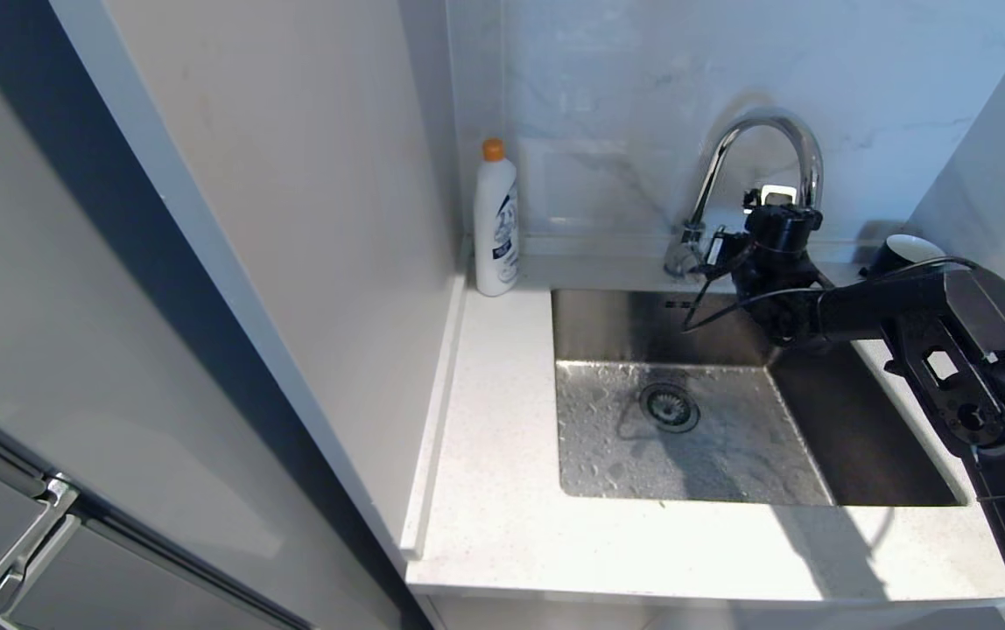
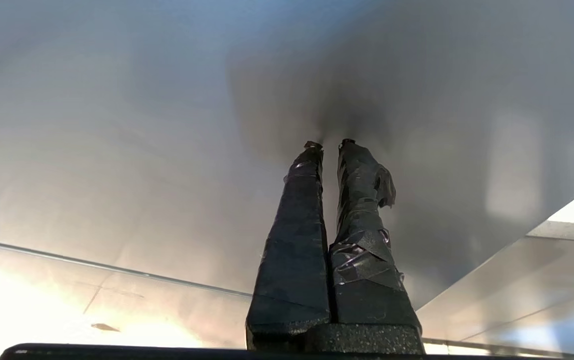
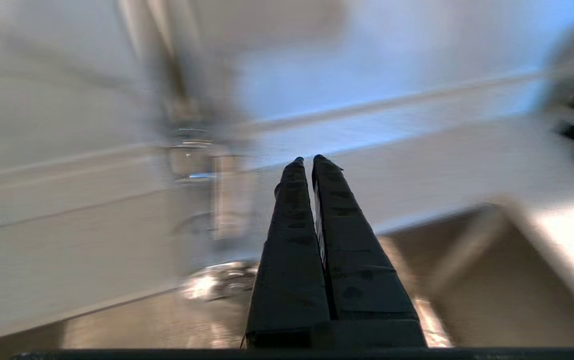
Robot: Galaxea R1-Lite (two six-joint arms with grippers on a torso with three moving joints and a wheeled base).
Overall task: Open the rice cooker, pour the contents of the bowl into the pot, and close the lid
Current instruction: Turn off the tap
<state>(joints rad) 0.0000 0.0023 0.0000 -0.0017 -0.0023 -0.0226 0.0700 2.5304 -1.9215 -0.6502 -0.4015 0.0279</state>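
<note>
Your right end effector (image 3: 306,160), fingers pressed together and empty, hangs over the sink (image 1: 861,437) near the faucet (image 1: 756,157); your left end effector (image 2: 329,145) is likewise closed.

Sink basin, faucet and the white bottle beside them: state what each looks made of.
Sink basin: brushed stainless steel by its look, dull grey sheen with water droplets on the floor.
Faucet: polished chrome-like metal, mirror-bright highlights along the curved neck.
White bottle: probably plastic, opaque and matte, with an orange cap.
</note>
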